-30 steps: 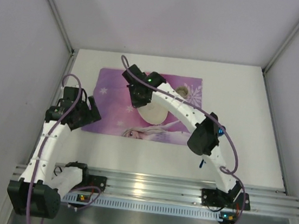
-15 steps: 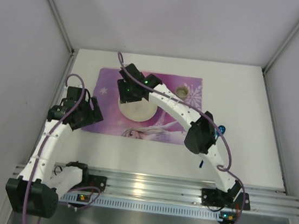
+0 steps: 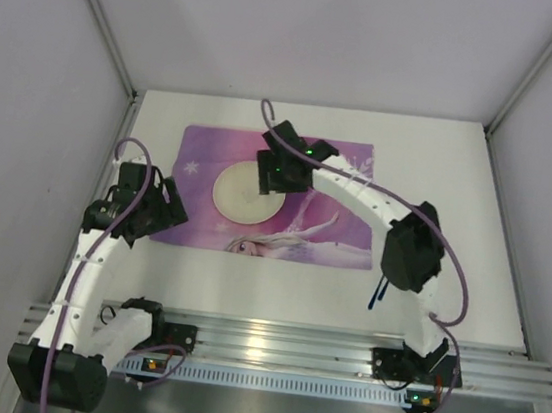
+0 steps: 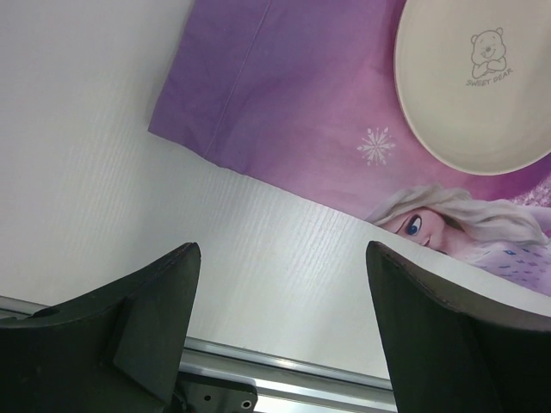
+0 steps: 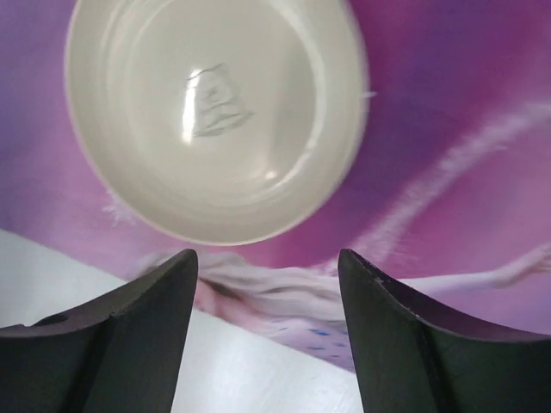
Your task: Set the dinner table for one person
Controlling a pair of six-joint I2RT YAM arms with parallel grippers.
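Hovering over plate (image 5: 215,112) on placemat (image 5: 448,103), right gripper (image 5: 265,258) parted, perhaps utensil (image 3: 376,294) nearby

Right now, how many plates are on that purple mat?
1. The cream bear-print plate lies on the purple placemat, left of its centre, beside the right tool. The right arm could hide more.
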